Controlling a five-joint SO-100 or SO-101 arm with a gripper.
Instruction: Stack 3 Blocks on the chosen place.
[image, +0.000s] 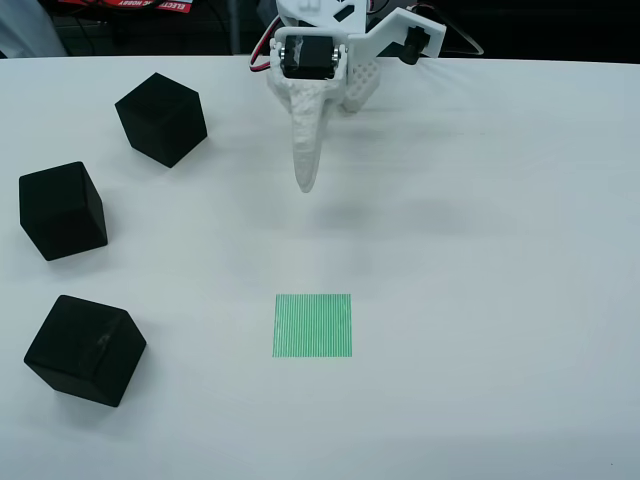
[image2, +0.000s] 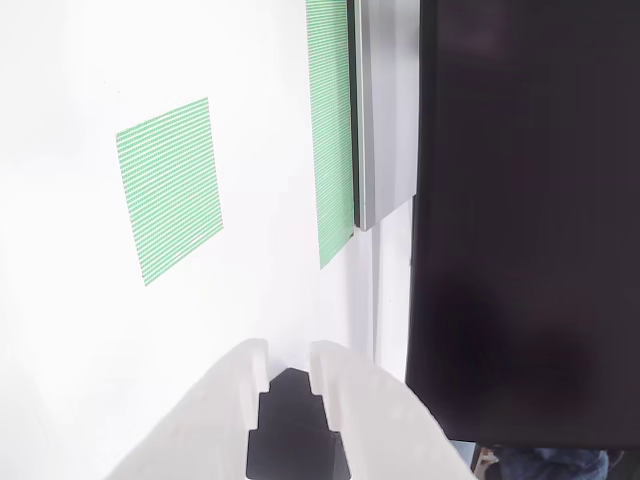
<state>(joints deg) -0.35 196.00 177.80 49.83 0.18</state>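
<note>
Pincer (image: 305, 180): fingers together, empty, poised near the table's far edge.
Blocks (image: 161, 118) (image: 62, 210) (image: 86, 349): unstacked along the left edge.
Green square (image: 313, 325): bare at centre, awaiting the first block.

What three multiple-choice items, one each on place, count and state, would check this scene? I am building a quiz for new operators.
1. In the view from above, the black cubes lie where from the green square?
A. left
B. right
C. on it

2. How many black cubes are on the table?
A. two
B. three
C. four

3. What does the gripper hold?
A. a cube
B. nothing
C. the square

Key: 1 A, all cubes sit along the left side. 2 B, three separate cubes show. 3 B, the gripper hangs above bare table, nothing between its fingers.
</note>
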